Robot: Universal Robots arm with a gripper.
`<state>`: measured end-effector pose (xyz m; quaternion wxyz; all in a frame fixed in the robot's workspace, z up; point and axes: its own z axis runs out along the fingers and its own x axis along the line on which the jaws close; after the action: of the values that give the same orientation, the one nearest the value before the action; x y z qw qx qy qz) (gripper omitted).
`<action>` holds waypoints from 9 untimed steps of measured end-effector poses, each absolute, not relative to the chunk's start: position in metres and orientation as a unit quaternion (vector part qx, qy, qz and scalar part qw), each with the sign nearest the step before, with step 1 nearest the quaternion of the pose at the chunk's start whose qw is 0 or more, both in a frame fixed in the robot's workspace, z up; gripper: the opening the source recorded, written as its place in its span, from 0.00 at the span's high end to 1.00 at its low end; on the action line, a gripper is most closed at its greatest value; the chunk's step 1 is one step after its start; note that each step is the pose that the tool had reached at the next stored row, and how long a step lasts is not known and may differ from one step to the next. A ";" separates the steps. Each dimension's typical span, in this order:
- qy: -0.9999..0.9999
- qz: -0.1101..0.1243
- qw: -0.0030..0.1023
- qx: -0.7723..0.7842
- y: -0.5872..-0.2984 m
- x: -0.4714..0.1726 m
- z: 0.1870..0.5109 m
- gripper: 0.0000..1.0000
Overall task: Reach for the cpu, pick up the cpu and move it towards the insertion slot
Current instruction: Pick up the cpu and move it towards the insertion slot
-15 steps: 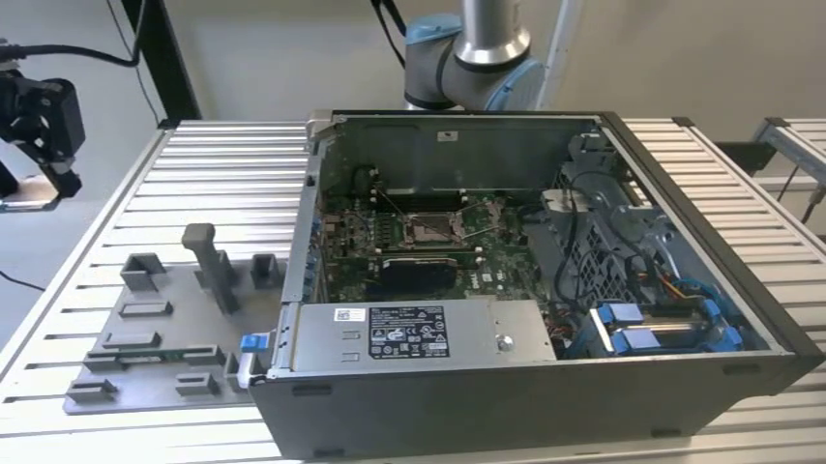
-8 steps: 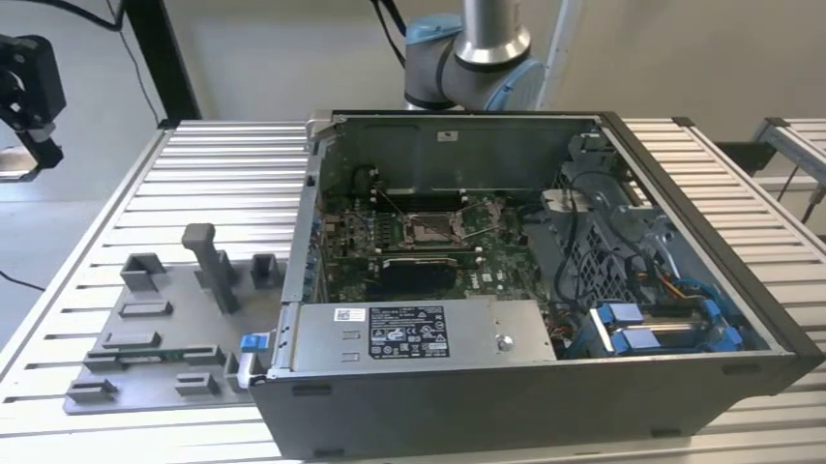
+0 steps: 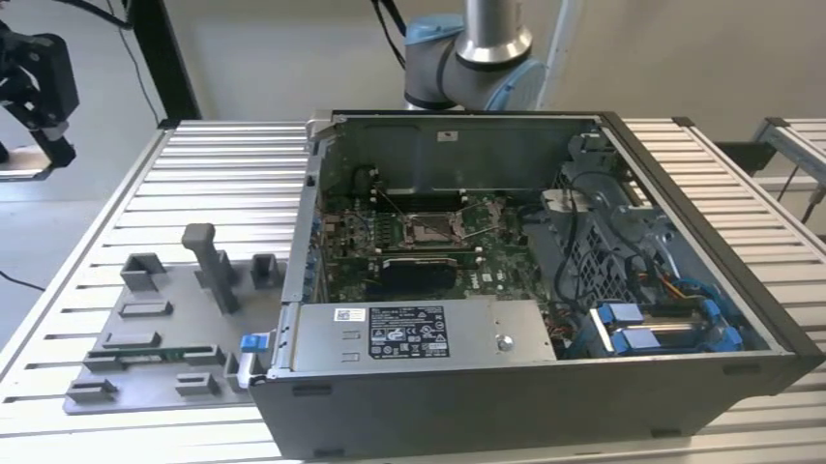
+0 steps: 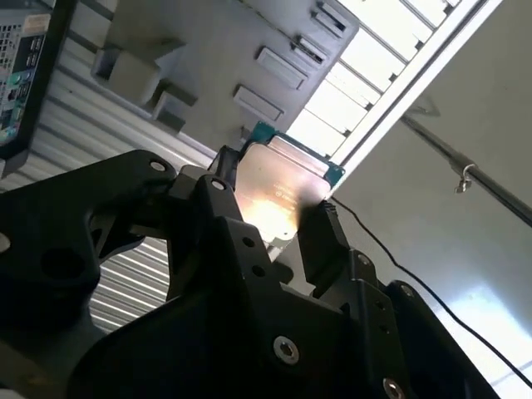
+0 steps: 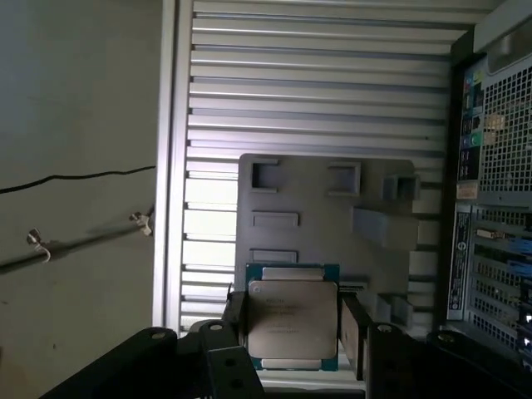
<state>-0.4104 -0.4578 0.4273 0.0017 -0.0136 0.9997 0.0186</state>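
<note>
In both wrist views my gripper [image 5: 293,332] [image 4: 270,212] is shut on the cpu [image 5: 293,320] [image 4: 278,187], a thin square chip with a silvery top and a green rim. One black finger presses on each of two opposite edges. The chip hangs well above the grey fixture plate [image 5: 324,216]. The insertion slot [image 3: 432,227], a shiny metal frame on the green board, lies inside the open computer case [image 3: 543,290], well away from the gripper. In the exterior view the black end of my arm [image 3: 37,82] hangs at the upper left, off the table's side.
The grey fixture plate [image 3: 168,319] with raised blocks lies on the slatted metal table [image 3: 220,174] at the exterior view's left of the case. A black rectangular recess [image 3: 410,275] sits below the socket. Cables and blue parts fill the case's right side.
</note>
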 end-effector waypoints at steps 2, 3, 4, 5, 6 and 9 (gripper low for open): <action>1.000 0.019 0.002 -0.014 -0.458 -0.401 0.427 1.00; 1.000 0.019 0.002 -0.014 -0.458 -0.397 0.427 1.00; 1.000 0.019 0.002 -0.014 -0.458 -0.392 0.427 1.00; 1.000 0.019 0.002 -0.014 -0.458 -0.388 0.427 1.00; 1.000 0.019 0.002 -0.014 -0.458 -0.383 0.427 1.00; 1.000 0.019 0.002 -0.014 -0.458 -0.370 0.427 1.00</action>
<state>-0.3697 -0.4578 0.4272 0.0016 -0.0136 0.9997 0.0186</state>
